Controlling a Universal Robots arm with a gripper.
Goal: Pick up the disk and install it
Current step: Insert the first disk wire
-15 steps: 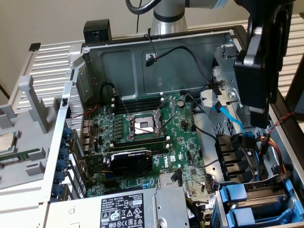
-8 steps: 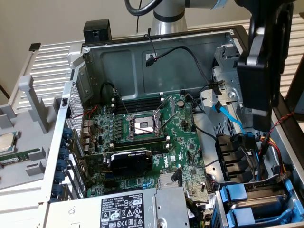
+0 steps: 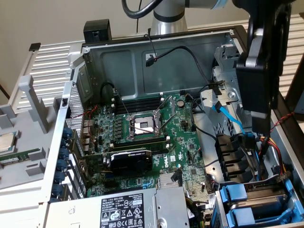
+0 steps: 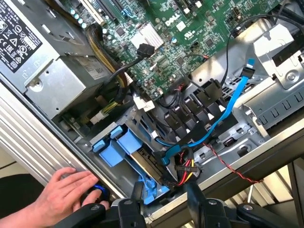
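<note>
- Disk [image 4: 142, 164], blue carrier, sits in drive cage [image 4: 118, 124] beside power supply [image 4: 57, 80].
- End effector [image 4: 164, 186] hovers off power supply's cage side, fingers apart, gripping nothing.
- Person's hand [image 4: 61, 194] on case edge near power supply.

1. Ext. view, 2 o'clock: gripper [image 3: 261, 95] is a dark blurred mass, cut by the pic's edge, hiding part of the case wall.
2. Ext. view, 6 o'clock: PSU [image 3: 137, 209] cut off by the edge; label print too small to read.
3. Ext. view, 9 o'clock: chip [image 3: 5, 141] half cut by the edge.
4. Wrist view: disk [image 4: 142, 164] seen edge-on, one end under cables [image 4: 185, 166].
5. Wrist view: hand [image 4: 66, 190] cut off at the wrist; its fingers half cover a small blue part [image 4: 98, 188], can't tell what.
</note>
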